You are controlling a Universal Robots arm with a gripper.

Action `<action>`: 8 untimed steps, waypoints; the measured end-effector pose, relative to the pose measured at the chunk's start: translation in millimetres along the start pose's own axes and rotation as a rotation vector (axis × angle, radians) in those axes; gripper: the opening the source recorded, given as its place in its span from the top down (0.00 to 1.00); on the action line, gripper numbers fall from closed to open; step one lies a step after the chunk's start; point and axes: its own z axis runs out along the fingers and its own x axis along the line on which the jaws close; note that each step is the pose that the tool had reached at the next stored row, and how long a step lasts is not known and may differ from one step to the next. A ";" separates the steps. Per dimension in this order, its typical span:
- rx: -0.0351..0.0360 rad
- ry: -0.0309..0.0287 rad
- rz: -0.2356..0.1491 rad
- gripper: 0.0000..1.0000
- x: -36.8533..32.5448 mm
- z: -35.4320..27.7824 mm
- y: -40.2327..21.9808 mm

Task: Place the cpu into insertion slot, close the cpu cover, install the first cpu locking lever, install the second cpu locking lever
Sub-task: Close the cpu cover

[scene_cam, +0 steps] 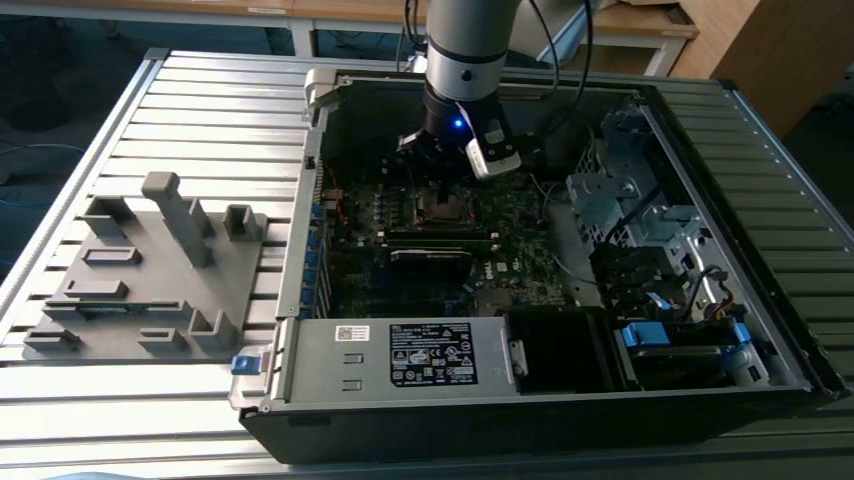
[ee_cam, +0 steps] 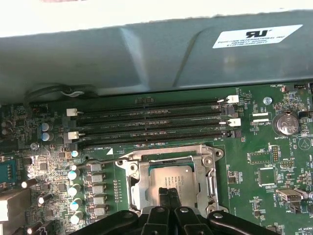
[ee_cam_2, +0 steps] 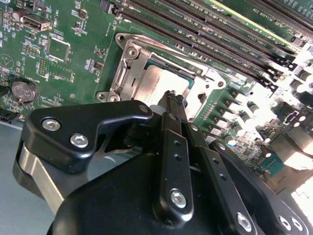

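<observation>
Hovering low over board | gripper [ee_cam: 168, 195] tips clenched, empty, at cpu [ee_cam: 168, 175] edge, prob. as narrow pusher | cpu sits flat in insertion slot [ee_cam: 126, 168] | cpu cover [ee_cam: 211, 182] looks down, framing it

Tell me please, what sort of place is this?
Probably a robotics lab or workshop bench: a robot arm reaches into an open computer case on a slatted metal table, with a grey fixture beside it.
</observation>
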 end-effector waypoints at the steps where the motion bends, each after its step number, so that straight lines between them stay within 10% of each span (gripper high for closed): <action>1: 0.0000 0.0000 0.000 0.90 0.0 0.0 0.0; 8: 0.0000 -0.0005 0.000 0.90 8.0 1.2 -0.8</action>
